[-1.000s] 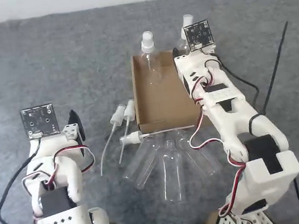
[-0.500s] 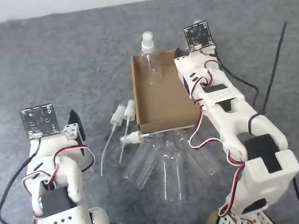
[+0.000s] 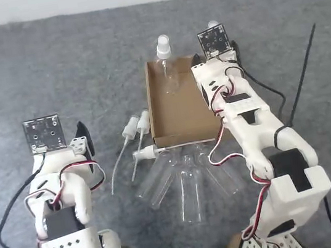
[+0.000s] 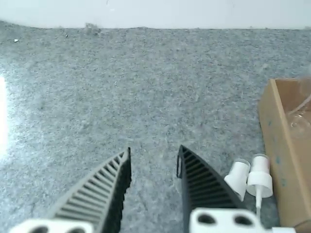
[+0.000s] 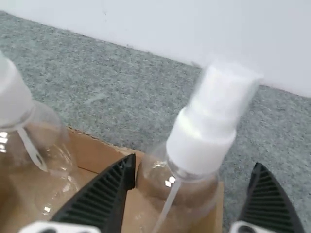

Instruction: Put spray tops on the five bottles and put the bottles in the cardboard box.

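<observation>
A clear bottle with a white spray top (image 5: 204,141) stands at the far right corner of the cardboard box (image 3: 179,112), between the fingers of my right gripper (image 5: 193,165). The jaws are open wider than the bottle, with a gap on one side. Another capped bottle (image 3: 165,58) stands at the box's far wall. Clear bottles without tops (image 3: 190,186) lie on the table in front of the box. Three loose spray tops (image 3: 138,128) lie left of it. My left gripper (image 4: 153,160) hangs open over bare table, near two of the spray tops (image 4: 250,177).
Grey carpet-like table surface all around. A white wall edge runs along the far side. Black cables (image 3: 303,84) trail right of the right arm. There is free room left of the box and at the far left.
The right gripper has barely moved over the box's far right corner, with the capped bottle between its fingers. The left arm has kept still.
</observation>
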`<action>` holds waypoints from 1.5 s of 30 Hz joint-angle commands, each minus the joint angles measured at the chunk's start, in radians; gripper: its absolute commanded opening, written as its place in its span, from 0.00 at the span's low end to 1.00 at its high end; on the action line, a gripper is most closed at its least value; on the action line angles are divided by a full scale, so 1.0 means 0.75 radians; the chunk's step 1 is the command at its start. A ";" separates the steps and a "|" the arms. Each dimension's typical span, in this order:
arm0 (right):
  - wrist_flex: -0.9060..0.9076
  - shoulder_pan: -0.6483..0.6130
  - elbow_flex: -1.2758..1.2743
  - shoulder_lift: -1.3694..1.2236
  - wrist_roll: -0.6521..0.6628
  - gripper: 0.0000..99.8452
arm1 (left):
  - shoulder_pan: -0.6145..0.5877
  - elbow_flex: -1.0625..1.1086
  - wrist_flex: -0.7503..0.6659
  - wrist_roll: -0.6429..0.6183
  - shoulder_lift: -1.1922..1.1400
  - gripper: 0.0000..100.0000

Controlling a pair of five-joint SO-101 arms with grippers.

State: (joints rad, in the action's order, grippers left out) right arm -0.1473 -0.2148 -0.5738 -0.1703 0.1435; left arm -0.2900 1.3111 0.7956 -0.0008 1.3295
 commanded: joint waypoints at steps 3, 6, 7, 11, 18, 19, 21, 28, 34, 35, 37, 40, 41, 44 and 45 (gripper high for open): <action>0.077 -0.046 0.045 0.173 0.018 0.31 | 0.002 -0.007 -0.037 0.012 -0.008 0.14; 0.087 -0.066 0.051 0.263 0.025 0.31 | 0.002 -0.007 -0.037 0.012 -0.008 0.14; 0.103 -0.071 0.068 0.298 0.027 0.31 | 0.002 -0.007 -0.037 0.012 -0.008 0.14; 0.388 -0.075 0.233 0.420 0.020 0.31 | 0.002 -0.007 -0.037 0.010 -0.008 0.14; 1.083 -0.069 0.520 0.656 0.018 0.31 | 0.002 -0.007 -0.037 0.010 -0.014 0.14; 1.202 -0.073 0.536 0.693 0.018 0.31 | 0.002 -0.007 -0.037 0.010 -0.014 0.14; 1.413 -0.075 0.546 0.766 0.018 0.31 | 0.002 -0.007 -0.037 0.010 -0.014 0.14; 1.942 -0.097 0.450 0.946 0.029 0.31 | 0.002 -0.007 -0.029 0.010 -0.018 0.14; 2.178 -0.247 0.239 1.028 0.129 0.31 | 0.002 -0.007 0.004 0.010 -0.020 0.14; 2.196 -0.271 0.192 1.038 0.151 0.31 | 0.002 -0.007 0.004 0.010 -0.020 0.14; 2.184 -0.337 0.076 1.065 0.151 0.33 | 0.002 -0.007 0.006 0.010 -0.020 0.14; 2.102 -0.414 -0.125 1.093 0.145 0.37 | 0.002 -0.007 0.006 0.010 -0.020 0.14; 2.067 -0.425 -0.186 1.100 0.145 0.39 | 0.002 -0.007 0.006 0.010 -0.020 0.14; 1.971 -0.429 -0.333 1.116 0.145 0.39 | 0.002 -0.007 0.006 0.010 -0.020 0.14; 1.949 -0.429 -0.368 1.120 0.143 0.39 | 0.002 -0.007 0.006 0.010 -0.020 0.14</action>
State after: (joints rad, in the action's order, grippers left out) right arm 1.3732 -0.5247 -0.8009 0.6260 0.2386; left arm -0.2900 1.3111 0.7956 -0.0008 1.3203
